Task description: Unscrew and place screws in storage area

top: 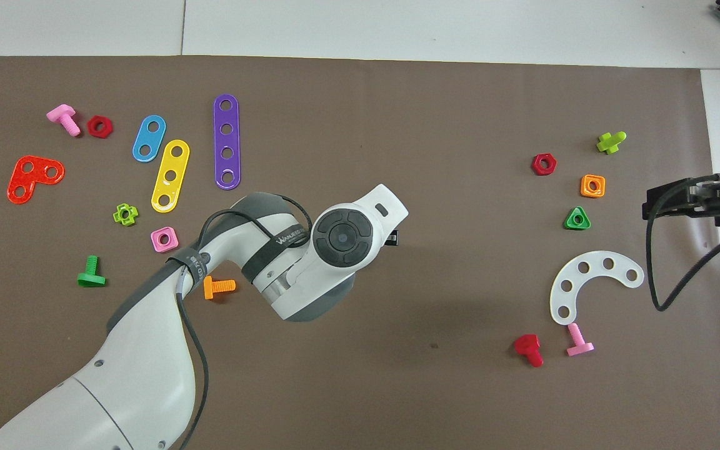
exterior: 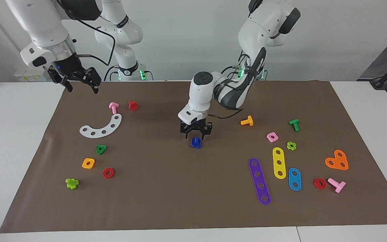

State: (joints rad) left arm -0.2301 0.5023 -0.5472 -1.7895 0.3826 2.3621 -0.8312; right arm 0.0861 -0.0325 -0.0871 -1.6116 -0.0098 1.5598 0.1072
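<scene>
A small dark-blue screw [exterior: 196,143] stands on the brown mat [exterior: 166,188] near the table's middle; it looks like a stacked piece. My left gripper [exterior: 195,136] hangs low directly over it, open, with a finger on either side of its top. I cannot tell whether they touch it. In the overhead view the left arm's wrist [top: 341,237] covers the screw. My right gripper [exterior: 82,88] is open and empty, waiting in the air over the mat's edge at the right arm's end; it also shows in the overhead view [top: 652,203].
An orange bolt [exterior: 247,121], a pink square nut [exterior: 272,136], a green bolt [exterior: 294,124] and coloured hole plates [exterior: 259,181] lie toward the left arm's end. A white curved plate [exterior: 101,127], pink and red bolts [exterior: 133,105] and several nuts [exterior: 101,149] lie toward the right arm's end.
</scene>
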